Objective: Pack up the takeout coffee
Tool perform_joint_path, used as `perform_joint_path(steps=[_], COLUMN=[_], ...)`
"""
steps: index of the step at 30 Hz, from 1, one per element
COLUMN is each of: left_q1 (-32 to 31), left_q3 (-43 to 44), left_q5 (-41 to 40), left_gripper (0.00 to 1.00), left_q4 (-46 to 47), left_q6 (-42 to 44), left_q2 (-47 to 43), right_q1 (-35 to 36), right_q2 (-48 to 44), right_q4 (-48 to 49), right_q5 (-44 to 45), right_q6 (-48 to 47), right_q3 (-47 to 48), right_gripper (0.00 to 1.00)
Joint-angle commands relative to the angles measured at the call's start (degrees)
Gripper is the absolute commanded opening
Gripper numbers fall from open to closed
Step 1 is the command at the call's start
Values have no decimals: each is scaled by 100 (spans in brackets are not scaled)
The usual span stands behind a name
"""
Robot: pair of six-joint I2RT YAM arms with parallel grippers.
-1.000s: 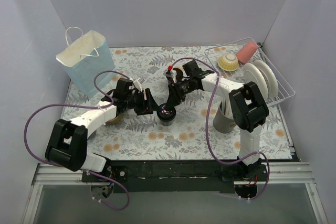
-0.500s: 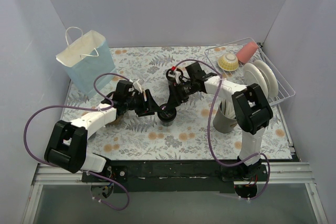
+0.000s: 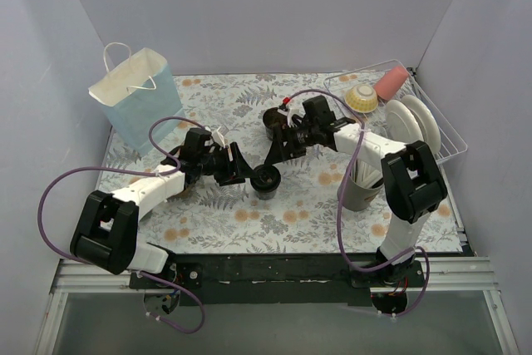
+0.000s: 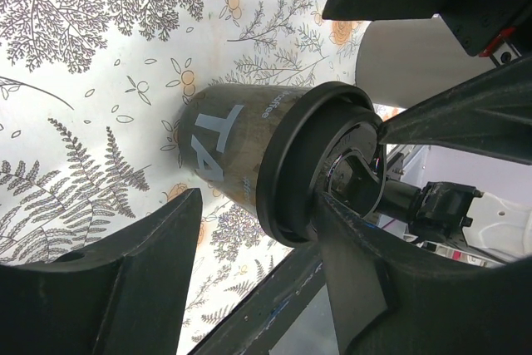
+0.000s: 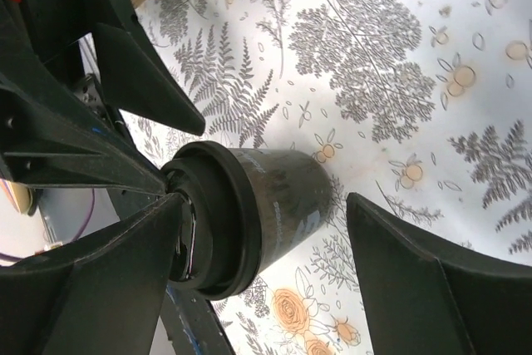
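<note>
One black takeout coffee cup (image 3: pixel 266 179) with a black lid stands upright mid-table. In the left wrist view the cup (image 4: pixel 220 151) shows white lettering. My left gripper (image 3: pixel 243 174) is open at its left side. There, one finger (image 4: pixel 357 280) rests against the lid rim and the other finger (image 4: pixel 116 288) stands clear of the cup wall. My right gripper (image 3: pixel 275 155) hangs just behind the cup, wide open. In its own view the cup (image 5: pixel 278 201) lies between the spread right gripper (image 5: pixel 264 205) fingers, with nothing gripped.
A blue paper bag (image 3: pixel 133 101) stands at the back left. A grey holder with white utensils (image 3: pixel 359 190) sits by the right arm. The wire rack (image 3: pixel 445 135) holds plates, a bowl and a pink cup. Another dark round cup-like thing (image 3: pixel 273 120) stands behind the right gripper.
My right gripper has opened off the cup and drawn back toward the rear. The cup stays standing on the table. The left gripper has barely moved.
</note>
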Motion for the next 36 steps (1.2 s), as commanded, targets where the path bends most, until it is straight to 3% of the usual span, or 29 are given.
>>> perform_joint_path(steps=[1,12,30,36], left_q1=[-70,-140,-140,-149], left_q3=[-126,-197,348,235], left_q5=[-283,-344,209,288], left_gripper=[55,55,73,70], left_q4=[-175,-52,168,344], left_q6=[48,-57,-470,-505], left_q2=[-53,-27,-484,-344], right_q1=[-33,-33,-33,-33], right_q2=[-407,-1155,-1331,-1348], right_q4=[127,303,294,232], right_q5=[348,867,885,920], right_q6=[371,916,741,714], right_q3=[-196,-776,-1014,-996], right_gripper=[87,81,77,75])
